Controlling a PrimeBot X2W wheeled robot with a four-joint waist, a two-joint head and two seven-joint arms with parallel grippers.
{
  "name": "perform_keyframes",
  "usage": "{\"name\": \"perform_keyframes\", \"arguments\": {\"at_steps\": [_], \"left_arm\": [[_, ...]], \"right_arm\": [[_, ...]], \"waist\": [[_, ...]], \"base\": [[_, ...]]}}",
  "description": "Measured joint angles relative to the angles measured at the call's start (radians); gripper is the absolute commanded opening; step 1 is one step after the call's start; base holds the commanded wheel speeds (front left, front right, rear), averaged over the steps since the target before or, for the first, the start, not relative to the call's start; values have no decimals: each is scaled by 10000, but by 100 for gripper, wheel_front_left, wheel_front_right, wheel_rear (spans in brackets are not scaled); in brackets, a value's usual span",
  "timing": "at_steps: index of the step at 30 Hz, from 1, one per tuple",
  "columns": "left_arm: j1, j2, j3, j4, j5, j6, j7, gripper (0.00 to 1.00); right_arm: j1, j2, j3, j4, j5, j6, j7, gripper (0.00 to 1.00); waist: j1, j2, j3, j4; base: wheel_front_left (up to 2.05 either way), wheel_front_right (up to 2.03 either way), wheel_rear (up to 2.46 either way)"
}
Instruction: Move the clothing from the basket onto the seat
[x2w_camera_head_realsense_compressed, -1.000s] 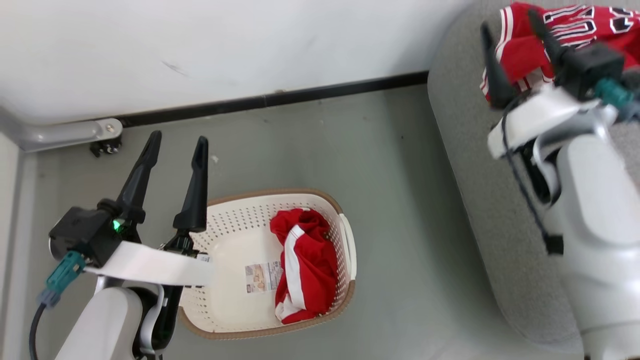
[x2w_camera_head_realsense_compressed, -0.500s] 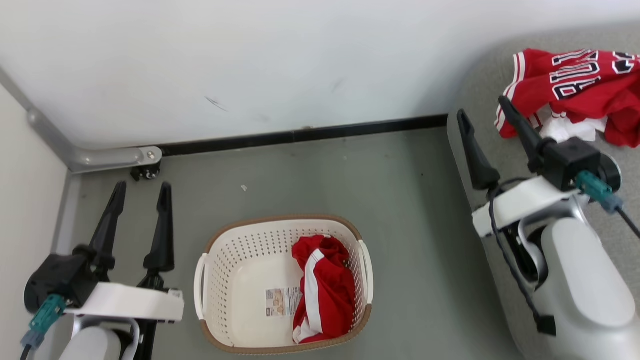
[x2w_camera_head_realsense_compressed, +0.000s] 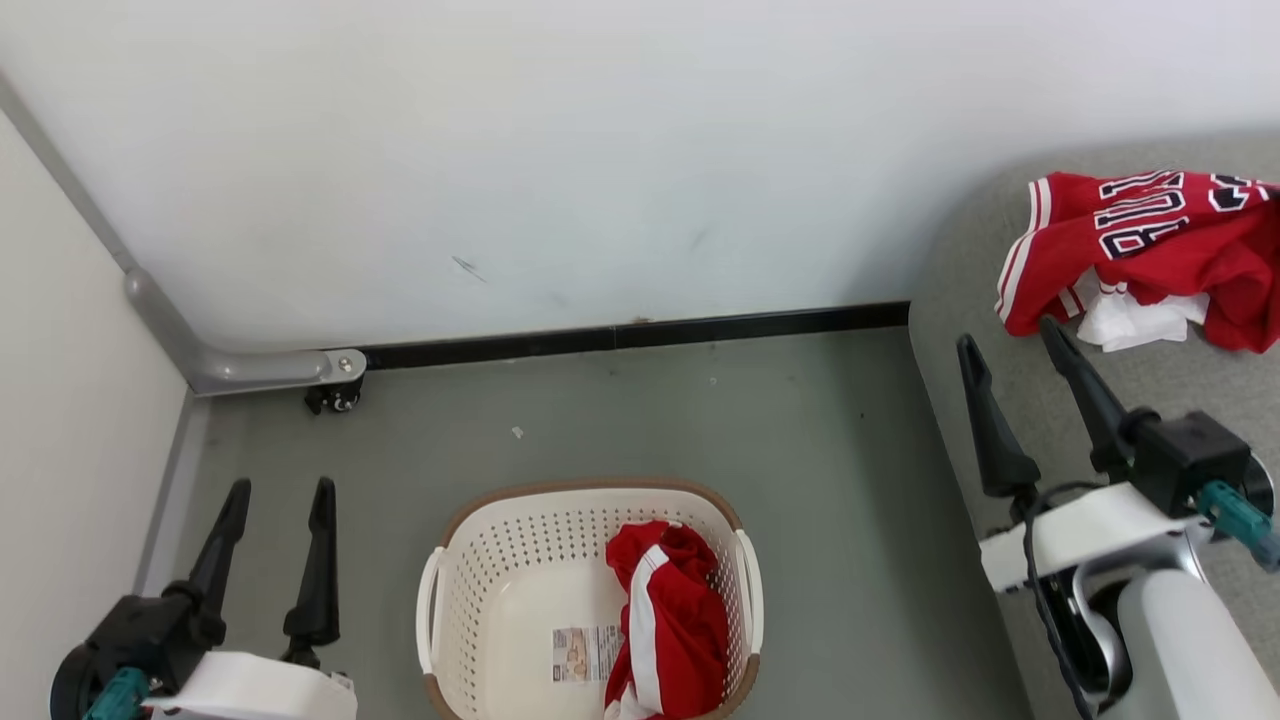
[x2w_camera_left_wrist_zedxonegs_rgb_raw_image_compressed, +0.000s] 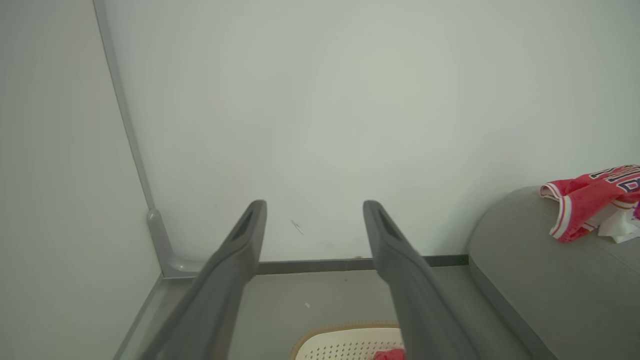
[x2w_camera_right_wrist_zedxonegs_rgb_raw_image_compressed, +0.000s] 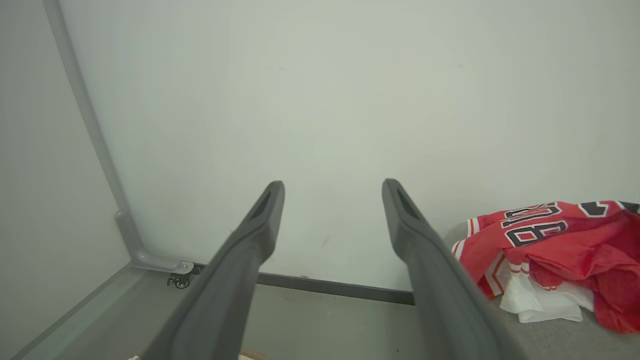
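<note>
The red jersey (x2w_camera_head_realsense_compressed: 1150, 255) with black lettering lies crumpled on the grey sofa (x2w_camera_head_realsense_compressed: 960, 280) at the right; it also shows in the right wrist view (x2w_camera_right_wrist_zedxonegs_rgb_raw_image_compressed: 555, 250) and the left wrist view (x2w_camera_left_wrist_zedxonegs_rgb_raw_image_compressed: 590, 197). Red shorts (x2w_camera_head_realsense_compressed: 668, 625) with a white stripe lie in the right half of the cream basket (x2w_camera_head_realsense_compressed: 480, 600) on the floor. My right gripper (x2w_camera_head_realsense_compressed: 1010, 340) stands open and empty over the sofa's edge, just short of the jersey. Open and empty too, my left gripper (x2w_camera_head_realsense_compressed: 280, 490) hangs to the left of the basket.
A white wall with a black baseboard (x2w_camera_head_realsense_compressed: 640, 335) runs behind the basket. A grey bracket with a small caster (x2w_camera_head_realsense_compressed: 335, 395) sits in the left corner. Grey floor (x2w_camera_head_realsense_compressed: 800, 480) lies between basket and sofa.
The head camera has tilted up, so everything has slid down the picture. The right gripper has drawn back from the jersey, which stays on the sofa. The left gripper has moved left, away from the basket.
</note>
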Motion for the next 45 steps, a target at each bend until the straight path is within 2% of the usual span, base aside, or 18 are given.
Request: {"name": "perform_keyframes", "arguments": {"at_steps": [9, 20, 45], "left_arm": [[307, -228, 159, 38, 359, -63, 0, 100], [741, -499, 320, 54, 485, -228, 0, 100], [1004, -805, 527, 50, 800, -579, 0, 100]], "right_arm": [[898, 67, -313, -569, 196, -2, 0, 100], [1710, 86, -215, -922, 267, -2, 0, 100], [2035, 94, -119, -1246, 374, -2, 0, 100]], "waist": [[0, 0, -486, 144], [0, 0, -900, 227], [0, 0, -992, 299]], "base": [[0, 0, 0], [0, 0, 0], [0, 0, 0]]}}
